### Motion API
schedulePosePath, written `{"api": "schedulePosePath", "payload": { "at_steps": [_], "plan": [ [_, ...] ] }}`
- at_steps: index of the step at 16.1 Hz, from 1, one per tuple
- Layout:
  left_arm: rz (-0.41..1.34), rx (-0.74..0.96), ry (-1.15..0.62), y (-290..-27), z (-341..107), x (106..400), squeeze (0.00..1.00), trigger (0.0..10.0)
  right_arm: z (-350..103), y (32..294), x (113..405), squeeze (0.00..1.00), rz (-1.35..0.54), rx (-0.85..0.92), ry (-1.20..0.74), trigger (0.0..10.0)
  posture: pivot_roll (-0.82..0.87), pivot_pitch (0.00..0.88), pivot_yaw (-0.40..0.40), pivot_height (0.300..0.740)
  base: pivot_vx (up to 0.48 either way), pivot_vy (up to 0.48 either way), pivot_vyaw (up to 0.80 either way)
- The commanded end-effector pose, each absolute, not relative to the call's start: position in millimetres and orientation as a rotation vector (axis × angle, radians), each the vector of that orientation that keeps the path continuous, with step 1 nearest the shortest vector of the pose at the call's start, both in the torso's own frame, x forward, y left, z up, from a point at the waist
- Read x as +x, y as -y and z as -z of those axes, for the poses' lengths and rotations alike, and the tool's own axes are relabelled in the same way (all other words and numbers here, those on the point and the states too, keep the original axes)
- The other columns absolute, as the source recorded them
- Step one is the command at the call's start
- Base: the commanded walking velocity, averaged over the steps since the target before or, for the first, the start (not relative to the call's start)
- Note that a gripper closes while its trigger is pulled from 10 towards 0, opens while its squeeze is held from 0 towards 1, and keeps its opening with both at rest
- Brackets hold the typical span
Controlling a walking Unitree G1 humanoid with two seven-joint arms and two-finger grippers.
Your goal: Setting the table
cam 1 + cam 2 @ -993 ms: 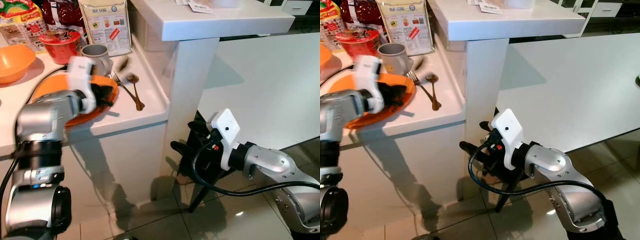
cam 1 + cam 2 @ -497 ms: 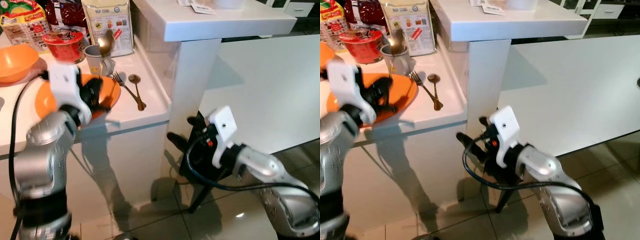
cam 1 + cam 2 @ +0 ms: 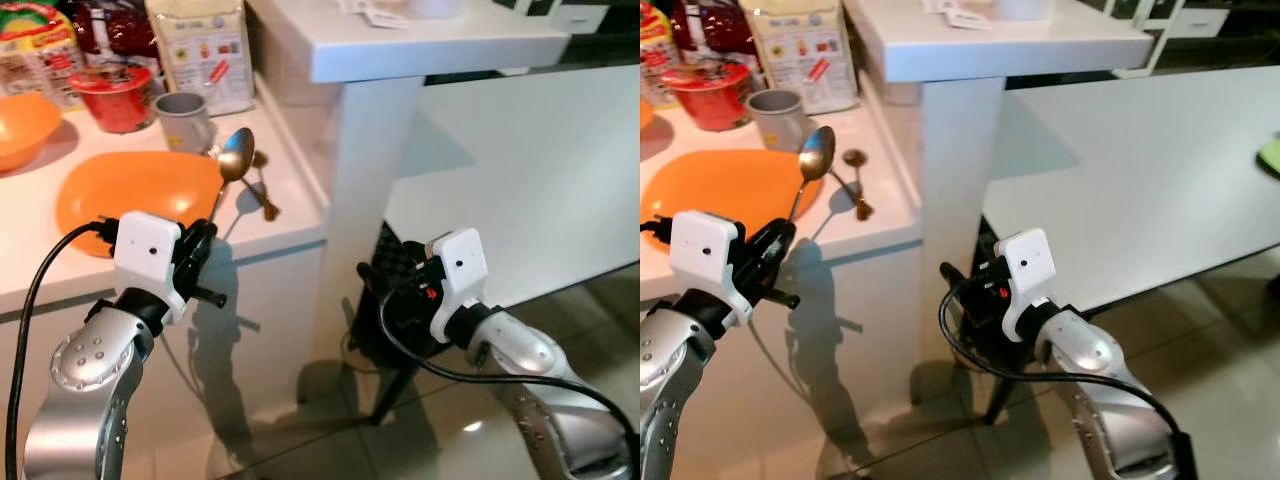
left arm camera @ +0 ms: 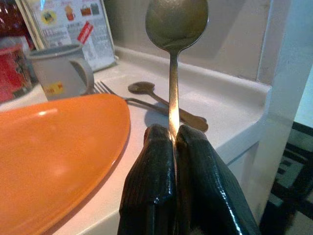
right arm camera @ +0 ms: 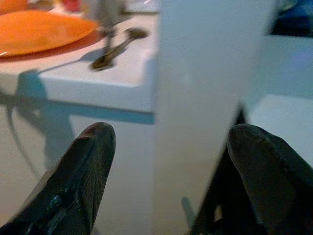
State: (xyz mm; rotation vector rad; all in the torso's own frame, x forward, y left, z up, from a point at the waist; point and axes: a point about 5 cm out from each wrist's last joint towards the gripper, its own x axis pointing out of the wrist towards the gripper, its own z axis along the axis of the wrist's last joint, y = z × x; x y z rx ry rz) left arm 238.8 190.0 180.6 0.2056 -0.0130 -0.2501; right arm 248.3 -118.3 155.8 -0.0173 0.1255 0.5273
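Note:
My left gripper (image 3: 204,236) is shut on the handle of a silver spoon (image 3: 235,154) and holds it upright, bowl up, just in front of the white counter's (image 3: 290,225) front edge. In the left wrist view the black fingers (image 4: 156,161) pinch the handle below the spoon's bowl (image 4: 176,19). An orange plate (image 3: 130,188) lies on the counter behind it, with a grey mug (image 3: 186,118) farther back. A fork and a small spoon (image 3: 263,195) lie beside the plate. My right gripper (image 5: 171,169) hangs open, low beside the white pillar.
An orange bowl (image 3: 25,125), a red noodle cup (image 3: 115,95) and food packets (image 3: 195,45) stand at the counter's back. A taller white ledge on a pillar (image 3: 365,150) rises to the right. Beyond it stands a white table (image 3: 520,160) with a black chair (image 3: 385,330) underneath.
My left gripper lifted the spoon from over the plate, then drew back and down to the counter's front edge. The right arm has shifted only slightly.

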Motion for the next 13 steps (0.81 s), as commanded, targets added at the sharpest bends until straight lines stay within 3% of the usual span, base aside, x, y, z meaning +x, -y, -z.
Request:
{"api": "schedulePosePath", "payload": {
  "at_steps": [1, 4, 13],
  "plan": [
    [0.251, 0.222, 0.014, -185, -174, 237, 0.0, 10.0, -155, 128, 251, 0.0, -0.442, -0.039, -0.109, 10.0, 0.01, 0.009, -0.016, 0.74, 0.0, -0.428, 0.0],
    [0.22, 0.216, 0.028, -179, -172, 242, 0.0, 10.0, -153, 134, 254, 0.0, -0.389, -0.057, -0.102, 10.0, 0.02, 0.013, -0.018, 0.74, 0.0, -0.439, 0.0],
    [0.22, 0.206, 0.063, -150, -163, 272, 0.0, 10.0, -158, 145, 268, 0.0, -0.313, -0.074, -0.066, 10.0, 0.0, 0.013, -0.017, 0.74, 0.0, -0.448, 0.69]
  ]
}}
